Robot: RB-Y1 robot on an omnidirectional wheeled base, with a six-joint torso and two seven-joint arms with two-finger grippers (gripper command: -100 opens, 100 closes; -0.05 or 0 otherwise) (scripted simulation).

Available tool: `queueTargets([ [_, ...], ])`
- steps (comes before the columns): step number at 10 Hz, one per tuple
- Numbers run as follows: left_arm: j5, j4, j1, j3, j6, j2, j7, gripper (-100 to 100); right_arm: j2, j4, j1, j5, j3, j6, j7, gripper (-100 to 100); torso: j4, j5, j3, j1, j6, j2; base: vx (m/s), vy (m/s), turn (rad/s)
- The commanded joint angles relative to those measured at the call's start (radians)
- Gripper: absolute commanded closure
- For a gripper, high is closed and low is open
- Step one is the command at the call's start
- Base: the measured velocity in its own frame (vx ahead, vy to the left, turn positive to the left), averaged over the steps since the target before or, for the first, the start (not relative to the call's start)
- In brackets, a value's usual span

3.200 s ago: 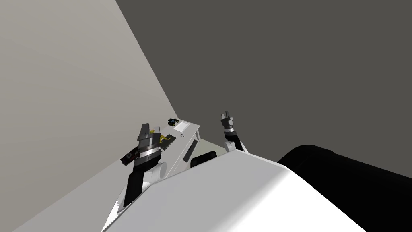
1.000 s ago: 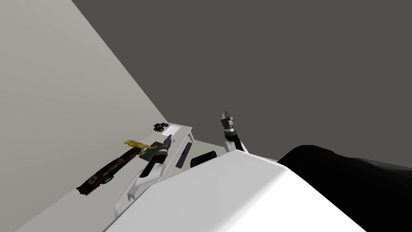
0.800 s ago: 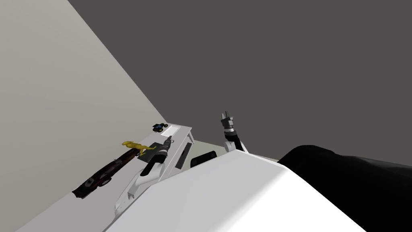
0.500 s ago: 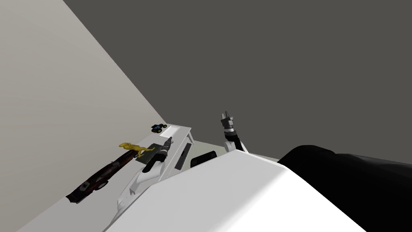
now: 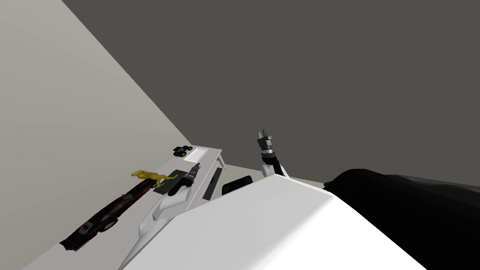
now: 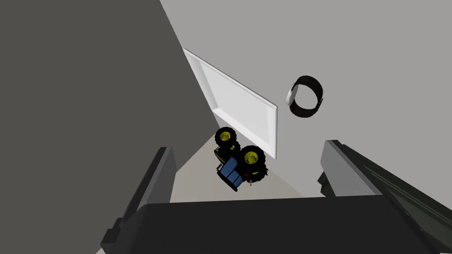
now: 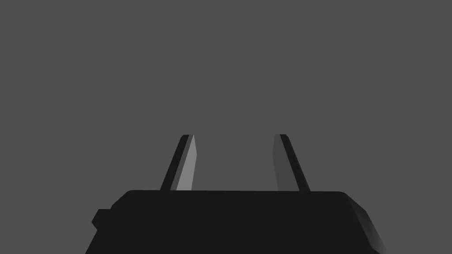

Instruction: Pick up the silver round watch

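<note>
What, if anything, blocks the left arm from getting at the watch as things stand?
Probably nothing, so likely yes. The watch lies alone on the grey top ahead of the left arm's open jaws, apart from the white tray and toy tractor. It sits off-centre, so a sideways shift seems needed.

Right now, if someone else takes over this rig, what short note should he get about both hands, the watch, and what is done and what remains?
Left hand: open, empty, over the white tabletop.
Right hand: open, empty, held up to the table's right.
Watch, with a dark band: on the tabletop beside the white tray, ahead of the left hand, untouched; a toy tractor stands by the tray too.
Done: left hand is near the watch.
Left: centre on the watch, close, lift.
</note>
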Motion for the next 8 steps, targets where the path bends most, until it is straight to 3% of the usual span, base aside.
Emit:
queueTargets([
  [1,0.009,0.044,-0.027,0.001,0.05,0.009,-0.014,-100,0.0,0.0,0.0,0.0,0.0,0.0,0.0,0,0.0,0.0,0.0,0.0,0.0,0.0,0.022,0.012,-0.045],
  [8,0.032,0.157,-0.105,0.005,0.2,0.023,-0.052,-100,0.0,0.0,0.0,0.0,0.0,0.0,0.0,0,0.0,0.0,0.0,0.001,0.0,0.0,0.025,0.019,-0.028],
])
